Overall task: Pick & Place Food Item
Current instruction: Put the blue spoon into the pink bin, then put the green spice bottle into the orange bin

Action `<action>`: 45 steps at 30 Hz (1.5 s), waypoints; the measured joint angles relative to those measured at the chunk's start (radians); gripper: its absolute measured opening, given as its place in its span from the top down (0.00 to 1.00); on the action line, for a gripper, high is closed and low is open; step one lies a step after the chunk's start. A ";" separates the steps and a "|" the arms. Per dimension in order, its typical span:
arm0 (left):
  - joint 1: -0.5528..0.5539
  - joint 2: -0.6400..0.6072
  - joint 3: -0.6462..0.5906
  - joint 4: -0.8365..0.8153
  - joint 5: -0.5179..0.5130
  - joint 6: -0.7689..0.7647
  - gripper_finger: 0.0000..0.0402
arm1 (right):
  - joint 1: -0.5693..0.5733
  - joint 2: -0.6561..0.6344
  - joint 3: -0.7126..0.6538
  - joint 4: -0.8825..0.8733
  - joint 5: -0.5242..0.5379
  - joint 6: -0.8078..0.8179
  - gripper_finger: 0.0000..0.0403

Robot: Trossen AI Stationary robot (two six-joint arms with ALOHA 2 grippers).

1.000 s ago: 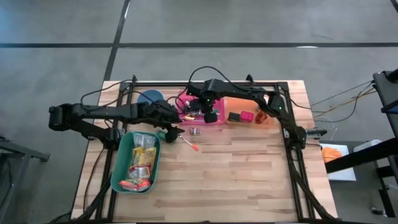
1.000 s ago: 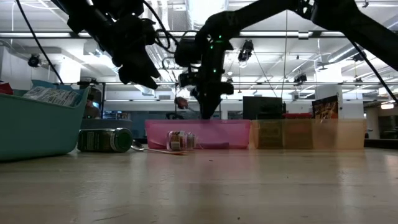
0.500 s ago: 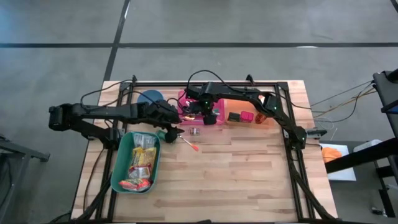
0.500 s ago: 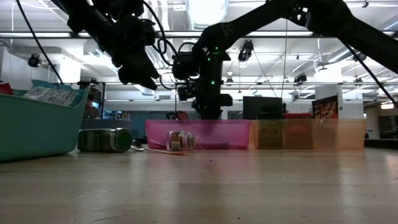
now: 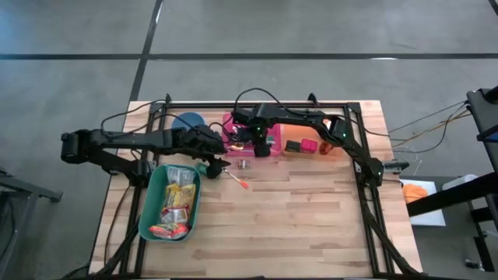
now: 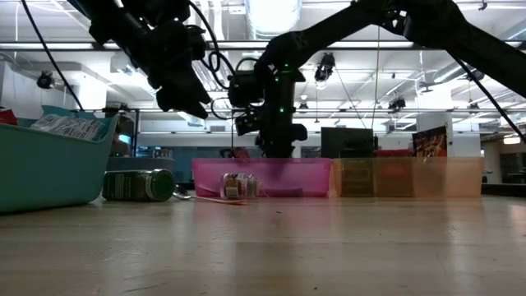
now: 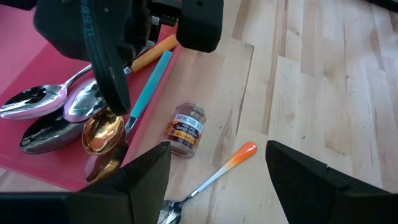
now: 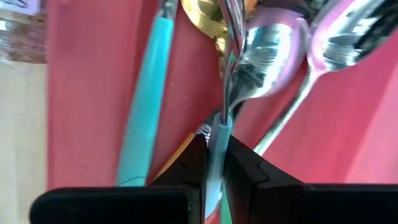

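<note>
Right hand point(image 8: 214, 163), now lowered into the pink tray point(image 5: 271, 148), pinches a teal-handled spoon point(image 8: 222, 109) over other spoons, apparently placing it; left hand point(image 7: 214, 171), spread, hovers to the left of the spice jar point(image 7: 185, 129) on the table point(image 5: 311, 218).

We see a pink tray point(image 5: 274, 153) under the right claw point(image 5: 259, 147), holding silver spoons point(image 7: 37, 99), a gold spoon point(image 7: 102, 132) and the teal-handled spoon point(image 8: 217, 134) pinched in that claw. An orange tray point(image 5: 311, 131) adjoins it, farther from the claw. An orange-handled spoon point(image 7: 214, 177) lies on the wooden table point(image 5: 311, 225) just beside the left claw point(image 5: 218, 162)
</note>
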 joint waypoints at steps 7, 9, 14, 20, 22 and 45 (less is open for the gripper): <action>0.000 0.000 0.000 0.002 0.000 0.000 0.34 | -0.002 0.000 -0.025 0.003 -0.029 0.003 0.92; 0.000 0.000 0.000 0.002 0.000 0.000 0.34 | -0.002 0.000 -0.029 0.004 -0.029 0.010 0.87; 0.000 0.000 0.000 0.002 0.000 0.000 0.34 | -0.002 0.000 -0.038 0.007 -0.029 0.018 0.78; 0.000 0.000 0.000 0.002 0.000 0.000 0.34 | -0.002 0.001 -0.042 0.009 -0.029 0.022 0.76; 0.000 0.000 0.000 0.001 0.000 0.000 0.34 | -0.002 0.000 -0.042 0.011 -0.030 0.022 0.76; 0.000 -0.001 0.000 0.051 -0.001 -0.081 0.34 | 0.009 -0.015 0.035 -0.137 -0.010 0.248 0.50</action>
